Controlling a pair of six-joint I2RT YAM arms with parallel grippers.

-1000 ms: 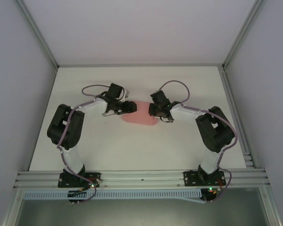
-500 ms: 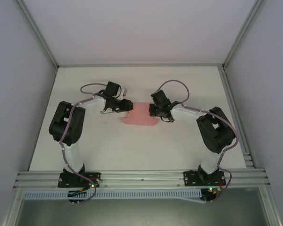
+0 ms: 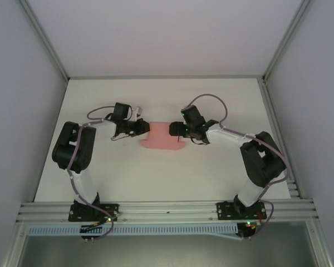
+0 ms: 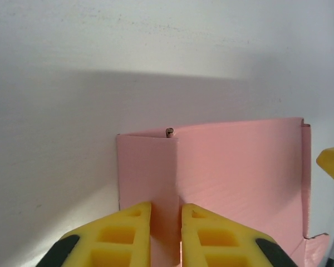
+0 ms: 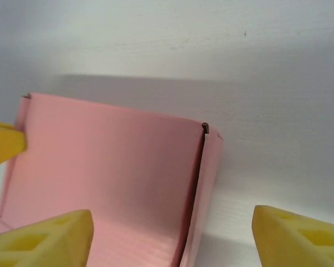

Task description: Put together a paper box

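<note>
The pink paper box (image 3: 162,137) lies on the white table between my two grippers, its side walls folded up. In the left wrist view the paper box (image 4: 239,172) has its left wall standing between my yellow fingers (image 4: 134,233). My left gripper (image 4: 166,222) is shut on that wall, and in the top view the left gripper (image 3: 143,128) sits at the box's left end. My right gripper (image 5: 172,239) is open and straddles the right wall of the paper box (image 5: 111,172) without touching it. From above, the right gripper (image 3: 176,130) is at the box's right end.
The white table (image 3: 156,172) is boxed in by pale walls on three sides. An aluminium rail (image 3: 167,208) runs along the near edge under both arm bases. Free table surface lies behind and in front of the box.
My left gripper has closed on the box's left wall and its arm has drawn to the left. My right gripper has opened and let go of the right wall.
</note>
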